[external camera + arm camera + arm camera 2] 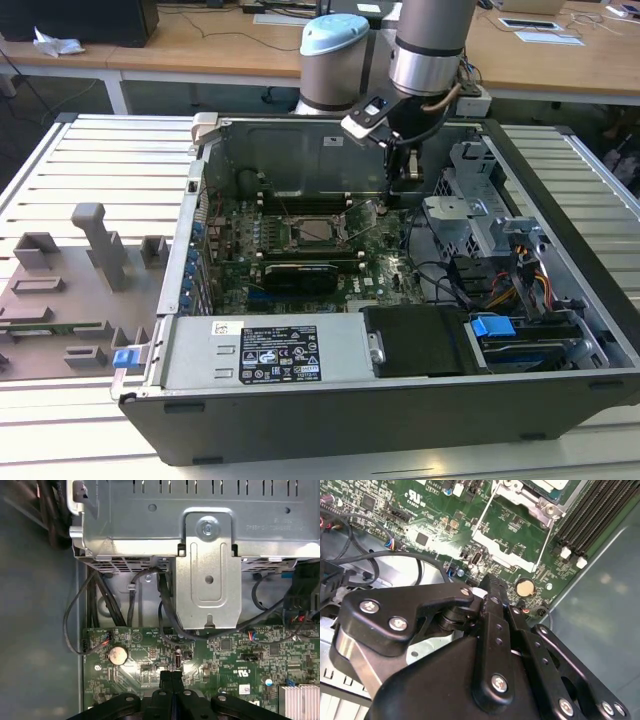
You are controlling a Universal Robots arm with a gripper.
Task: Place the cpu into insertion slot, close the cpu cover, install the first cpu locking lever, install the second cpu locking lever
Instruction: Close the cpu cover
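The insertion slot (318, 231) sits mid-board in the open computer case, and the cpu's (320, 230) pale grey top shows inside it. The silver cpu cover (522, 491) stands open to the right of the slot. Two thin wire locking levers (482, 515) (544, 547) stick out from the slot, unlatched; one lever (366, 214) rises toward the exterior view's right. My gripper (394, 188) hangs just right of the slot, above the green board. Its black fingers (171, 677) are pressed together with nothing between them. In the second wrist view the gripper (491, 586) is beside a coin battery (524, 586).
A metal drive cage (207, 575) and black cables (95, 605) lie close to the gripper on the exterior view's right. Memory slots (580, 525) run beside the socket near the case wall (600, 610). The power supply (270, 358) fills the front. Grey fixtures (95, 250) stand outside.
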